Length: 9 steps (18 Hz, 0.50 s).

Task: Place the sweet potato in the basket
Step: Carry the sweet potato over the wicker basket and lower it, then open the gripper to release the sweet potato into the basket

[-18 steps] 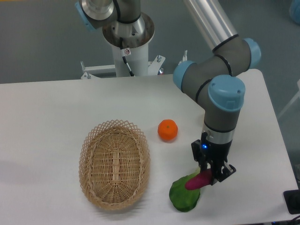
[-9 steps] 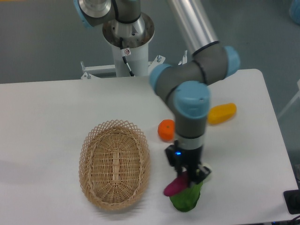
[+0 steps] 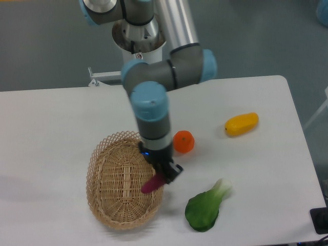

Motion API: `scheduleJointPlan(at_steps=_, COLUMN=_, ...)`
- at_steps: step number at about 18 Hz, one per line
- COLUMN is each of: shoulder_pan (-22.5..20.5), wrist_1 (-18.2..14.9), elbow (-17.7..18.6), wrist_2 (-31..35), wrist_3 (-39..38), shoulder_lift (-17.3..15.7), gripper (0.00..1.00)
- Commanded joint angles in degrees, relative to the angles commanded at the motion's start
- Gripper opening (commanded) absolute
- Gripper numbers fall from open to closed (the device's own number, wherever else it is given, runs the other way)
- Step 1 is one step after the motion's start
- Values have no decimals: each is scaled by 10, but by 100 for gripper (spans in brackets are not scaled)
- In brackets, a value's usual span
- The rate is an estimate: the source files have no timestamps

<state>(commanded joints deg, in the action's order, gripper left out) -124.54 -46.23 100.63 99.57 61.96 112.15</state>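
Note:
The magenta sweet potato [image 3: 152, 183] hangs tilted in my gripper [image 3: 163, 176], which is shut on its upper end. It hovers over the right inner edge of the tan wicker basket [image 3: 114, 205], which lies at the front left of the table. The basket holds nothing that I can see. My arm comes down from the back, and its wrist covers part of the basket's right rim.
A round orange [image 3: 184, 142] sits just right of my wrist. A green leafy vegetable [image 3: 204, 210] lies at the front right of the basket. A yellow oblong fruit [image 3: 242, 123] rests further right, toward the table's right edge.
My gripper has carried the sweet potato left, from above the leafy vegetable to over the basket's right side. The yellow fruit and the whole vegetable have come into view.

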Motion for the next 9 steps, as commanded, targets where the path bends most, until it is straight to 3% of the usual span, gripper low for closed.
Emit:
scheduleJointPlan(at_steps=7, shoulder_pan=18, wrist_1=2, elbow=6, wrist_2=0, wrist_3=-2, shoulder_lift=18, gripper=29)
scheduleJointPlan(at_steps=9, shoulder_pan=18, wrist_1=1, elbow=5, wrist_2=-1, wrist_3=-1, shoulder_lift=17, gripper=46)
